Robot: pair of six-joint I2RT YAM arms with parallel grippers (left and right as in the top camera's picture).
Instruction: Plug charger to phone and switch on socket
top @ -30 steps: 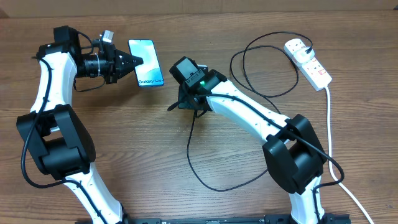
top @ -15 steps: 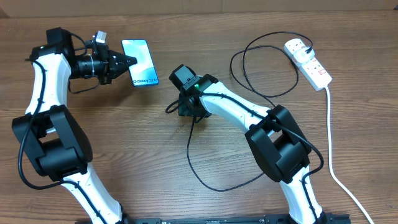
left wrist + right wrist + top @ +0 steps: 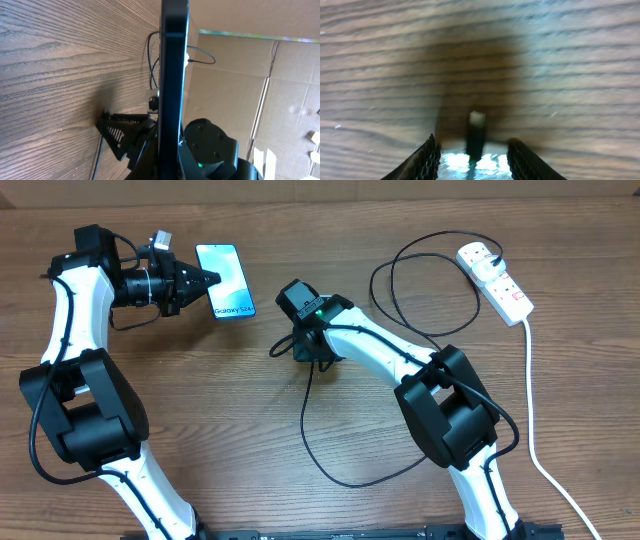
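Note:
The phone (image 3: 228,280) has a light blue screen with "Galaxy" on it and is held at the back left of the table. My left gripper (image 3: 208,280) is shut on its left long edge. In the left wrist view the phone (image 3: 173,75) shows edge-on as a dark upright strip rising from the gripper (image 3: 172,167). The charger (image 3: 303,425) is a thin black cable looping across the table to the white socket (image 3: 497,280) at the back right. My right gripper (image 3: 285,350) hangs low over its free end. The connector tip (image 3: 476,131) lies between the open fingers (image 3: 427,157), with a gap on each side.
A thick white cord (image 3: 530,400) runs from the socket down the right side of the wooden table (image 3: 200,410). The charger's black plug (image 3: 490,252) sits in the socket's far end. Cardboard walls (image 3: 235,90) stand behind the table.
My left gripper has carried the phone a little to the left. The right gripper has shifted lower over the cable's end.

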